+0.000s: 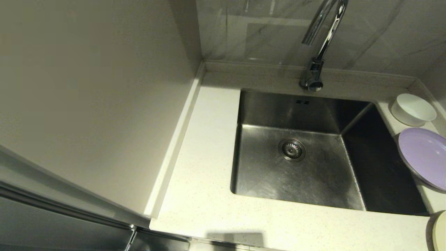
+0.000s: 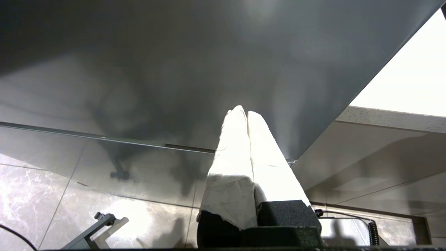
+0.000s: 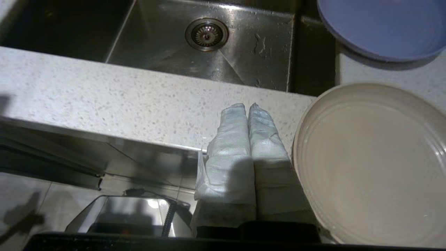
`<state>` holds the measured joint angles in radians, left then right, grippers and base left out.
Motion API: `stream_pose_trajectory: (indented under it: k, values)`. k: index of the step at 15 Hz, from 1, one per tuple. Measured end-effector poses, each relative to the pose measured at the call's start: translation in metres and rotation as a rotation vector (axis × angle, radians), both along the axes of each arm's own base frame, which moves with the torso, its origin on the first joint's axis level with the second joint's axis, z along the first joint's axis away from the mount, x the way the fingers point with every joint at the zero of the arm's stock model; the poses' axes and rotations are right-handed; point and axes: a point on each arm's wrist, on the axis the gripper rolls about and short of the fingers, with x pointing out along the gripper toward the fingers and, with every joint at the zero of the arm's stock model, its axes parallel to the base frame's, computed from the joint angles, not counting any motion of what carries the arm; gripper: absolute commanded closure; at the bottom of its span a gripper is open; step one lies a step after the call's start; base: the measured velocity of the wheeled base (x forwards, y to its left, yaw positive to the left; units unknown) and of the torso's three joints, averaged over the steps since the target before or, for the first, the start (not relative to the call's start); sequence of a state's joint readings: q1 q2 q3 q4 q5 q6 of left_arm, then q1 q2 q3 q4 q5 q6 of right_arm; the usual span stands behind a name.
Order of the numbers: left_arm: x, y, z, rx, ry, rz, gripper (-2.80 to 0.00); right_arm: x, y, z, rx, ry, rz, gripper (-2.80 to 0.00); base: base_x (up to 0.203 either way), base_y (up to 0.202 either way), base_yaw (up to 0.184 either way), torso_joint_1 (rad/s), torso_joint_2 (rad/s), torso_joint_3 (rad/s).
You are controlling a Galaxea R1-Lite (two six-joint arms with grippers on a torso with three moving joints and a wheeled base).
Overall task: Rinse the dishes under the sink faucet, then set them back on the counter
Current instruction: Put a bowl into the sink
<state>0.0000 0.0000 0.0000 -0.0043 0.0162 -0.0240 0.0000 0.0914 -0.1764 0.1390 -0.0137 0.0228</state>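
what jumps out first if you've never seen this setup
The deep steel sink fills the middle of the head view, with the chrome faucet arching over its back edge. On the counter to the right sit a white bowl, a lilac plate and a cream plate, the right pincer shut beside it.

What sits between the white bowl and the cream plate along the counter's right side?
The lilac plate, overhanging the sink, lies between the white bowl and the cream plate; the head view shows it.
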Motion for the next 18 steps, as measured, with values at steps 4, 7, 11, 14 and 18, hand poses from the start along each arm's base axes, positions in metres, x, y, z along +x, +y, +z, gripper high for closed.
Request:
stream_pose_trajectory:
  k: [4,7,11,14,18]
  values:
    - [0.000,0.000,0.000,0.000,0.000,0.000,0.00,-0.002,0.000,0.067,-0.023,0.056,0.005,0.00,0.000,0.000,0.000,0.000,0.00,0.000]
    - [0.000,0.000,0.000,0.000,0.000,0.001,0.00,0.010,0.000,0.113,-0.061,0.128,0.015,0.00,0.000,0.000,0.000,0.000,0.00,0.000]
    - [0.000,0.000,0.000,0.000,0.000,0.000,0.00,0.032,0.000,0.160,-0.078,0.205,0.015,0.00,0.000,0.000,0.000,0.000,0.00,0.000]
    - [0.000,0.000,0.000,0.000,0.000,0.001,0.00,0.053,-0.001,0.202,-0.151,0.204,-0.036,0.00,0.000,0.000,0.000,0.000,0.00,0.000]
    - [0.000,0.000,0.000,0.000,0.000,0.001,0.00,0.091,-0.004,0.249,-0.325,0.285,-0.090,0.00,0.000,0.000,0.000,0.000,0.00,0.000]
